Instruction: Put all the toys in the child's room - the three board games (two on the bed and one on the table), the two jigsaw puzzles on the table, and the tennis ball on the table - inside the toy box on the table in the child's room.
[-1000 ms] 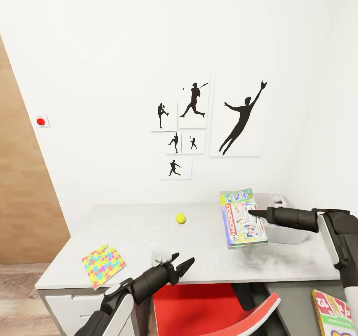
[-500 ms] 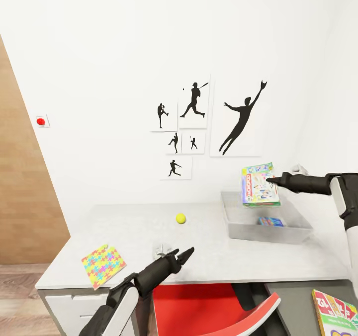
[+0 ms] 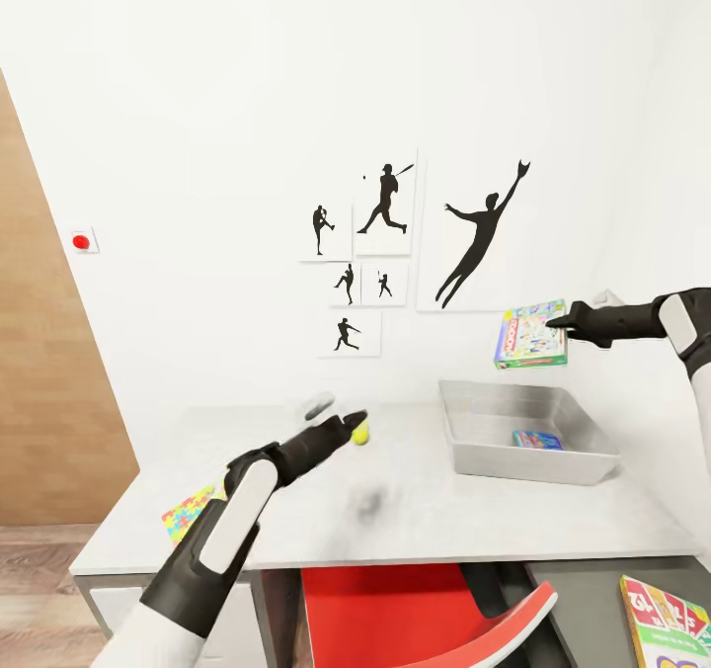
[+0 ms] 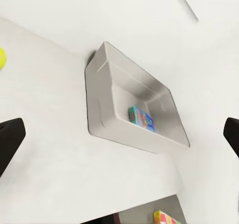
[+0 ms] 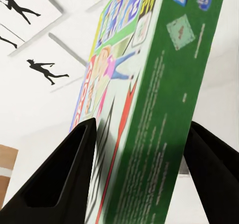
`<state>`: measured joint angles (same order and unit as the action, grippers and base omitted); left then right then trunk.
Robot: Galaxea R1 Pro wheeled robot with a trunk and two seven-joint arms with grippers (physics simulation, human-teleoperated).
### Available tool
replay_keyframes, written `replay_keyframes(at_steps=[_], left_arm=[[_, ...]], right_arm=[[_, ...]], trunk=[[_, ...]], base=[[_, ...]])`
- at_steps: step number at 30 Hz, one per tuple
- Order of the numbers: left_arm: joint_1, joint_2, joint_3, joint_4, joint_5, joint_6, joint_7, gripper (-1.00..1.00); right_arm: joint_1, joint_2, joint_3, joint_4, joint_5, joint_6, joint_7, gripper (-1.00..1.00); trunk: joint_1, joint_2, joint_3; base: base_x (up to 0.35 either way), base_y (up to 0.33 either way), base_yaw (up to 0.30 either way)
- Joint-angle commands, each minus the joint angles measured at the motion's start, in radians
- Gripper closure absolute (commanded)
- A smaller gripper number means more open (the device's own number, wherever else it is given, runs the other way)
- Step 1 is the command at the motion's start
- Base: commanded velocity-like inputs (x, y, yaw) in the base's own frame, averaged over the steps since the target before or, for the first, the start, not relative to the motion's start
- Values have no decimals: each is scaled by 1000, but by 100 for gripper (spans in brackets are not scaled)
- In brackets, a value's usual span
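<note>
High above the light-grey toy box (image 3: 494, 462), my right gripper (image 3: 565, 323) is shut on the green-white-red board game (image 3: 531, 335), which hangs tilted; in the right wrist view the game (image 5: 149, 94) sits between both fingers (image 5: 64, 179). A small blue board game (image 3: 536, 440) lies inside the toy box (image 4: 102, 99). My left gripper (image 3: 341, 416) is open just left of the tennis ball (image 3: 361, 436) on the table (image 3: 286, 460). A jigsaw puzzle (image 3: 183, 512) lies at the table's front left, partly hidden by my left arm. The long board game (image 3: 664, 624) rests on the dark-grey section.
A red chair (image 3: 425, 614) is tucked under the table's front edge. The wall with silhouette posters (image 3: 395, 253) is right behind the table. A wooden door (image 3: 44, 381) stands at the left.
My right gripper has lifted the board game off the toy box and carried it up and to the right. My left arm has risen and reached forward to the tennis ball.
</note>
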<state>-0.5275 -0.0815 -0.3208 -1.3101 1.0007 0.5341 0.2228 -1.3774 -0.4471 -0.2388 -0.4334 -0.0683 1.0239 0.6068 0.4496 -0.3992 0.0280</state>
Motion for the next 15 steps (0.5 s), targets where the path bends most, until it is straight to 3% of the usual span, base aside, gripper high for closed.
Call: replay_keyframes(at_steps=[1, 6, 7, 8, 11, 15], left_arm=[[-35, 0, 2, -1, 46, 33, 56, -100], [-164, -1, 3, -4, 203, 118, 257, -100], [-183, -2, -11, -15, 244, 134, 330, -100], [-183, -2, -11, -15, 244, 134, 330, -100], [-177, 2, -39, -43, 276, 149, 418, -100], [-160, 11, -55, -82, 288, 165, 576, -100]], right_arm=[[-8, 0, -3, 5, -6, 1, -11, 100], [-28, 3, 1, 20, -8, -17, -28, 100], [-28, 9, 2, 23, -7, -24, -31, 100], [-28, 9, 2, 23, -7, -24, -31, 100], [-26, 27, 4, 25, -4, -30, -39, 100], [-24, 59, 5, 29, 2, -32, -50, 100]], trunk=[[0, -1, -1], [0, -1, -1], [0, -1, -1], [0, -1, -1], [0, -1, -1], [0, -1, -1]], base=[[0, 0, 0], [0, 0, 0], [0, 0, 0], [0, 0, 0], [0, 0, 0], [0, 0, 0]])
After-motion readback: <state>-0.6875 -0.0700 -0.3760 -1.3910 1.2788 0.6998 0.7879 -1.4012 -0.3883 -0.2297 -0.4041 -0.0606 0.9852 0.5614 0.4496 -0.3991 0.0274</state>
